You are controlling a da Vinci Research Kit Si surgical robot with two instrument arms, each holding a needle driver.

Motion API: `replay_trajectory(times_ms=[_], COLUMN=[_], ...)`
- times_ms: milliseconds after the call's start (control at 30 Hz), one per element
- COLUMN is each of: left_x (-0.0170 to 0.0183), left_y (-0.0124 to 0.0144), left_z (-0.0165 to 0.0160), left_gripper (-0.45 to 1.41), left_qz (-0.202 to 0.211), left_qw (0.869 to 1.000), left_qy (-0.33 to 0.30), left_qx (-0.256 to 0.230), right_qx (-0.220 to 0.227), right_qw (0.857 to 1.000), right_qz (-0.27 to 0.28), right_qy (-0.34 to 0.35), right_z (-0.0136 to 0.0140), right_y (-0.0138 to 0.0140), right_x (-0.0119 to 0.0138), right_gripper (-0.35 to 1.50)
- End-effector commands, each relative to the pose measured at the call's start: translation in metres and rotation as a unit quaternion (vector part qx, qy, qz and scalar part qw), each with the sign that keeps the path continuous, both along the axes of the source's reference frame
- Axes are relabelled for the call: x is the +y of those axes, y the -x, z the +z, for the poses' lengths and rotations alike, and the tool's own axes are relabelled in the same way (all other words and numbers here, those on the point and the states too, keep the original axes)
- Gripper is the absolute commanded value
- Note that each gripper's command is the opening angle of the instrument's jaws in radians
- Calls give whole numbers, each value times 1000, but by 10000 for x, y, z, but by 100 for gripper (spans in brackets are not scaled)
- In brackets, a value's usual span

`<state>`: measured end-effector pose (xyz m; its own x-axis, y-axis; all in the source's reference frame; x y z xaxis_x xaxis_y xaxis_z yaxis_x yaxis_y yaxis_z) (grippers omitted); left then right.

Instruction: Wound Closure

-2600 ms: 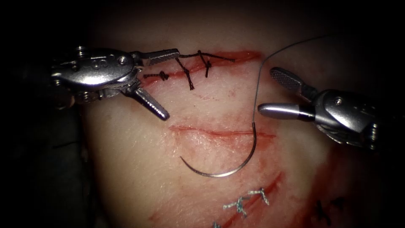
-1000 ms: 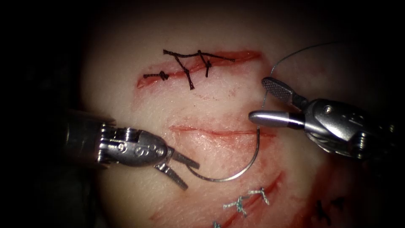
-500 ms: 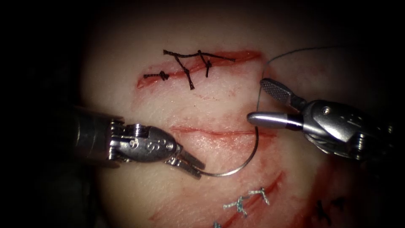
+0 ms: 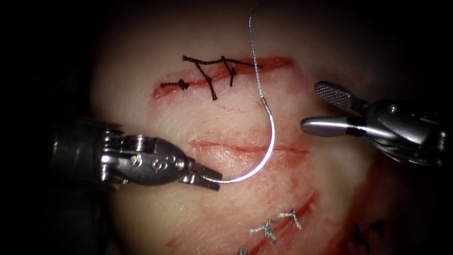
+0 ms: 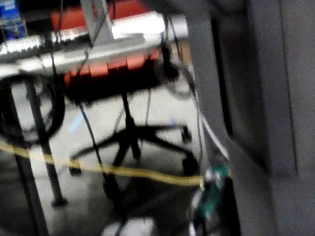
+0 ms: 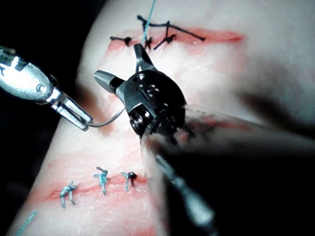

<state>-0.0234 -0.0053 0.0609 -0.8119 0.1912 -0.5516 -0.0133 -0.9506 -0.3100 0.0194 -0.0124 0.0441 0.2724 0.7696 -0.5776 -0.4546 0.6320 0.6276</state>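
My left tool [image 4: 212, 178] reaches in from the left, shut on the curved needle [image 4: 264, 151] close to its pointed end. The needle arcs to the right and up over the open cut [image 4: 288, 150] in the tissue [image 4: 155, 212]; it is lifted, not in the tissue. The thread [image 4: 255, 52] rises from the needle's blunt end. My right tool [image 4: 311, 106] stands open on the right of the needle, holding nothing. In the right wrist view the right tool [image 6: 116, 60] is open, and the left tool [image 6: 81, 123] holds the needle [image 6: 106, 124].
An upper cut [image 4: 273, 61] carries black stitches [image 4: 212, 71] with knots. A lower cut [image 4: 306, 203] carries pale stitches [image 4: 276, 224]. Red fluid stains the tissue around the open cut. The tissue falls into darkness at the left and right.
The left tool came down from the upper cut, closed on the needle near its point and lifted it, swinging the blunt end up and left. The right tool drew back to the right.
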Motion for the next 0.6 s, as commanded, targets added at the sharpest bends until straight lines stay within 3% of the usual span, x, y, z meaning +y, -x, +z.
replay_trajectory(times_ms=[33,100,167,300,433,533,600], left_x=[-4,-4,-5,-11,-17,-26,-31], left_y=[7,12,16,21,24,31,37], left_z=[5,5,7,11,10,2,-3], left_gripper=[-45,-45,-45,-45,-35,-42,-43], left_qz=[5,9,18,14,16,-50,-63], left_qw=[1000,999,996,985,971,955,945], left_qy=[12,28,50,75,90,106,105], left_qx=[19,39,65,156,219,271,303], right_qx=[-24,-59,-76,-79,-96,-134,-157], right_qw=[1000,998,995,995,993,988,984], right_qz=[-7,-11,0,12,36,52,59], right_qy=[-15,-37,-58,-59,-57,-50,-52], right_z=[-2,0,7,19,25,30,34], right_y=[-12,-18,-28,-43,-55,-68,-76], right_x=[-1,-10,-17,-29,-34,-32,-31], right_gripper=[105,97,102,112,99,107,109])
